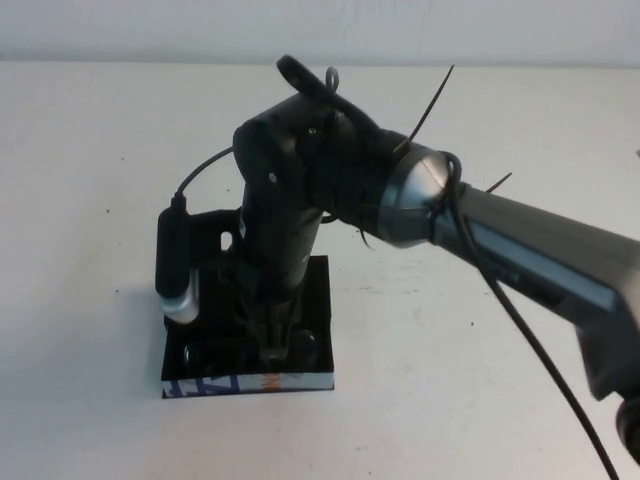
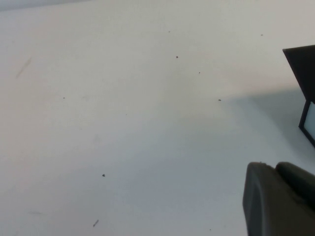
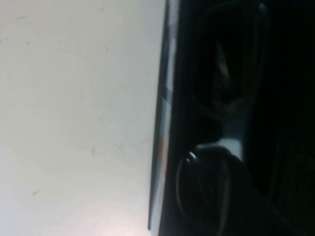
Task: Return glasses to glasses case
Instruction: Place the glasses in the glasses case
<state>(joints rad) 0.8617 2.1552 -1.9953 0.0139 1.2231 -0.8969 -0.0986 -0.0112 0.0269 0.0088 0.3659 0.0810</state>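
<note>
The glasses case (image 1: 322, 300) lies open on the white table, its blue, white and orange front edge facing me. The dark glasses (image 1: 305, 348) lie inside it, one lens on each side of my right gripper (image 1: 272, 350). That gripper reaches straight down into the case and is part open over the glasses at the bridge. In the right wrist view the glasses (image 3: 229, 73) show dark against the lining, next to the case's patterned edge (image 3: 165, 123). My left gripper (image 2: 275, 172) is out of the high view and hovers over bare table, with a corner of the case (image 2: 302, 64) beside it.
The right arm (image 1: 520, 250) stretches in from the right, with a cable (image 1: 540, 350) hanging below it. The right gripper's dark camera bracket (image 1: 212, 235) is above the back of the case. White table (image 1: 450, 400) surrounds the case.
</note>
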